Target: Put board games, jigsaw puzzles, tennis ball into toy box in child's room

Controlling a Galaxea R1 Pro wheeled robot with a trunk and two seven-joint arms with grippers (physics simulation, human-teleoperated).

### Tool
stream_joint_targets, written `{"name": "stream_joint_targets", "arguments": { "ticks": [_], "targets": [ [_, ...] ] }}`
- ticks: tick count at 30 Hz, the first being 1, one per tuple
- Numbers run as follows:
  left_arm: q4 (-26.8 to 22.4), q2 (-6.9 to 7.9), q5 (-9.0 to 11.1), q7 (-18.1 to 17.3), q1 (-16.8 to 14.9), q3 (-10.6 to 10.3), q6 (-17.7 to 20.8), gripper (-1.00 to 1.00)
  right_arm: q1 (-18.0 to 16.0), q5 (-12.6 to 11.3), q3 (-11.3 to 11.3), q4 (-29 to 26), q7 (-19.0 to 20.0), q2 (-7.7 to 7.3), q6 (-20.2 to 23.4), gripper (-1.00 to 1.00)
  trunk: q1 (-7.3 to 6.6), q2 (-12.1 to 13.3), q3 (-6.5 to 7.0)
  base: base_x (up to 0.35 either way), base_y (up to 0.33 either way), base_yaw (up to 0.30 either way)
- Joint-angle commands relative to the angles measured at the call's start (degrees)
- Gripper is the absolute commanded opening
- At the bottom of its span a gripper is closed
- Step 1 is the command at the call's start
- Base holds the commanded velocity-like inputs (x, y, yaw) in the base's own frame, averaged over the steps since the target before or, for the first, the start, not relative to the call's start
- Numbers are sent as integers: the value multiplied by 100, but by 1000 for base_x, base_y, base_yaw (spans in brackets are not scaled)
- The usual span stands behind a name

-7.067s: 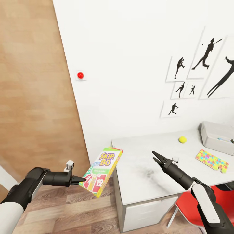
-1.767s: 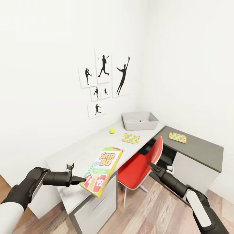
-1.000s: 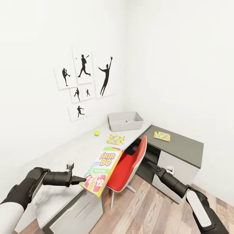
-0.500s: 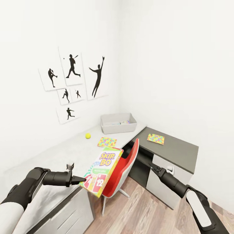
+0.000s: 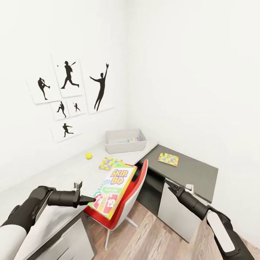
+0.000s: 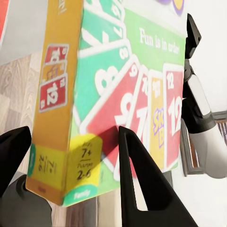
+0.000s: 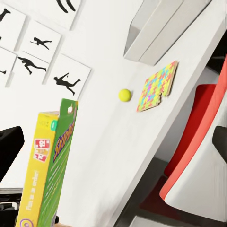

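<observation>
Board game box (image 5: 112,190): "SKIP-BO" on cover, cards numbered 12; "Fun is in order" on front, "7+" on end.

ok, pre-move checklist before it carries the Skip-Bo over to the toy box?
1. Left pincer shut on Skip-Bo box: ok, fingers clamp its lower corner.
2. Right pincer free: looks empty; open or shut, cannot tell.
3. Toy box has space: cannot tell; some items already inside.
4. Path clear: not ok, red chair sits between robot and desk corner.
5. Tennis ball and puzzles outside the toy box: ok.
</observation>
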Motion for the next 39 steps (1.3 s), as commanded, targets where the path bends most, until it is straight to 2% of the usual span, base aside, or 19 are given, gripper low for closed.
{"name": "stream_joint_targets", "arguments": {
  "ticks": [1,20,30,39],
  "targets": [
    [-4,5,13,-25,-7,-14,46,-100,-5,-32,-7,0,2,0,44,100,5,-13,-13,194,-161,0],
    [-4,5,13,-25,-7,-15,46,-100,-5,-32,1,-4,2,1,36,100,5,-13,-13,194,-51,1],
    [-4,5,13,-25,-7,-16,46,-100,-5,-32,1,-9,2,0,36,100,5,-13,-13,194,0,121],
    [-4,-1,16,-25,-7,-21,46,-100,-5,-32,1,-9,2,8,36,100,5,-13,-13,182,0,10]
  ]
}}
